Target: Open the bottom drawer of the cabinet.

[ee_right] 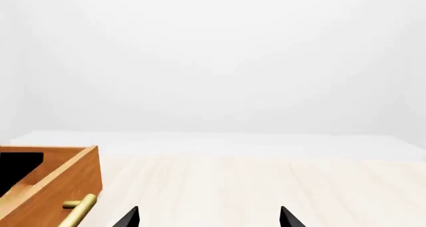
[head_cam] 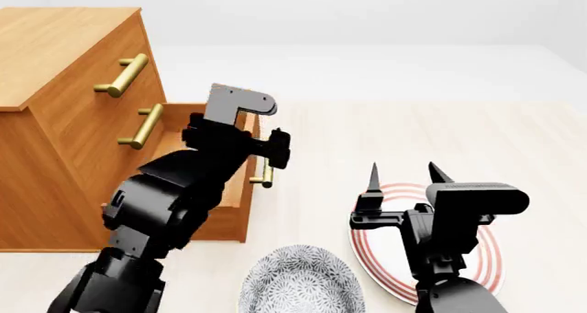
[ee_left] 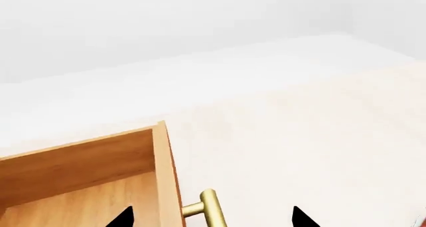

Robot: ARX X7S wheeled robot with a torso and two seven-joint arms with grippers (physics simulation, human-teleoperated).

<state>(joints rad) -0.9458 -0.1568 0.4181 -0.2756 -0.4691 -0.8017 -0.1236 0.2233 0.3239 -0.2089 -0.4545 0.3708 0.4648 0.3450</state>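
The orange-brown cabinet [head_cam: 55, 141] stands at the left. Its bottom drawer [head_cam: 234, 203] is pulled out, with the brass handle [head_cam: 266, 175] facing the room. My left gripper [head_cam: 266, 151] hangs over the drawer's front board. In the left wrist view the drawer [ee_left: 87, 187] is open. The left gripper [ee_left: 211, 218] is open and straddles the front board and handle [ee_left: 211, 207], one fingertip [ee_left: 123, 218] over the inside and one [ee_left: 303, 218] outside. My right gripper [head_cam: 403, 172] is open and empty above the plate. From the right wrist view [ee_right: 207, 218] it faces past the drawer [ee_right: 60, 187].
The two upper drawers keep their handles [head_cam: 124, 76] [head_cam: 142, 126] flush on the cabinet front. A red-ringed plate [head_cam: 486, 258] lies on the pale floor under my right arm. A patterned grey bowl [head_cam: 298, 282] sits near the front, beside the drawer's corner.
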